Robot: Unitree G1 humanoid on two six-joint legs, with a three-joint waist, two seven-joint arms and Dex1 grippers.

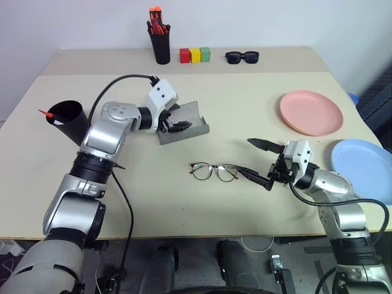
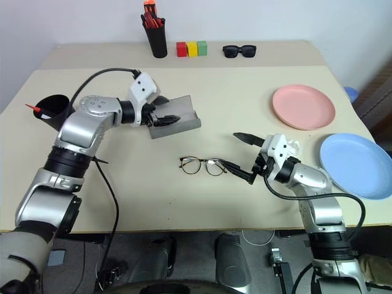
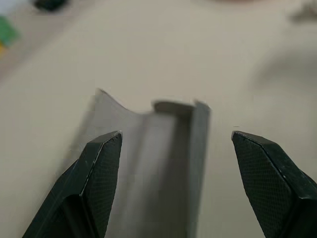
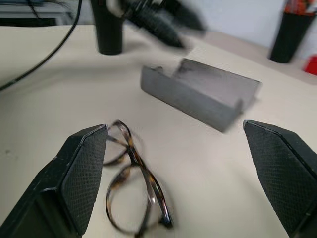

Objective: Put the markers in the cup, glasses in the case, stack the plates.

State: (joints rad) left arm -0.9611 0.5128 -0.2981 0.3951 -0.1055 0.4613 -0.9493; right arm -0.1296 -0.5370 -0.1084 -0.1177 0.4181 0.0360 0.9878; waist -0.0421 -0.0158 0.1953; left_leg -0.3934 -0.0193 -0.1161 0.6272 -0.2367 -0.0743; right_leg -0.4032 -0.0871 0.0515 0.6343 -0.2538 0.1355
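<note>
Landmark: the case (image 1: 184, 124), grey, lid open, lying on the table (image 1: 245, 202) left of centre; every place below is told from it.
Glasses: the glasses (image 1: 213, 172) lie flat on the table nearer the robot than the case and a little to its right, apart from it, lenses side by side.
Long axis: the frame runs left to right across the table, roughly parallel to the case's long side; both temple arms are folded in behind the lenses.
Right gripper: the right gripper (image 1: 262, 163) sits just right of the glasses, well right of the case, jaws spread wide and holding nothing; its lower finger tip lies close by the glasses' right end.
Left gripper: the left gripper (image 1: 176, 124) is at the case's left end, fingers (image 3: 101, 168) spread and straddling the open shell, clamped on nothing as far as I can tell.
Nearer arm: the right, by my reading; the glasses lie directly left of its open jaws.
Coming move: likely the right gripper keeps its jaws open while the left steadies the case.
Cup: the cup (image 1: 66, 120) stands far left of the case with a red-tipped marker (image 1: 45, 114) poking out.
Plates: pink plate (image 1: 310, 112) and blue plate (image 1: 361, 168) lie far right of the case, not stacked.
</note>
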